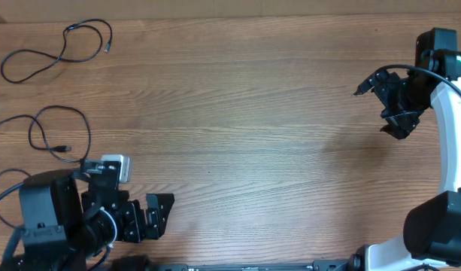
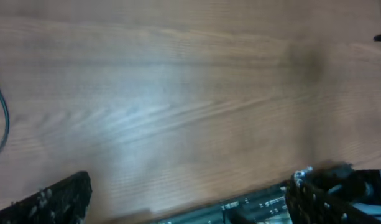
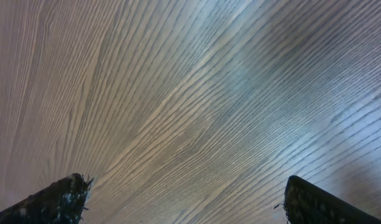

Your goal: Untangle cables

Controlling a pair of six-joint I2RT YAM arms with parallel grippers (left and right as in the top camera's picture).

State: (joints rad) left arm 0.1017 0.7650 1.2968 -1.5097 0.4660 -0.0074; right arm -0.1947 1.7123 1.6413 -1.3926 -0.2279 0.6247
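Three thin black cables lie apart on the wooden table at the far left. One cable (image 1: 61,45) is looped near the back left corner. A second cable (image 1: 61,129) curls closer to the left arm, its plug end near the arm's white block. A short arc of cable (image 2: 2,124) shows at the left edge of the blurred left wrist view. My left gripper (image 1: 164,216) (image 2: 190,190) is open and empty near the front edge, right of the cables. My right gripper (image 1: 377,109) (image 3: 187,199) is open and empty over bare wood at the far right.
The left arm's base with its thicker black wires (image 1: 4,188) sits at the front left corner. The right arm's white body (image 1: 448,135) runs along the right edge. The table's front rail (image 2: 252,202) shows under the left gripper.
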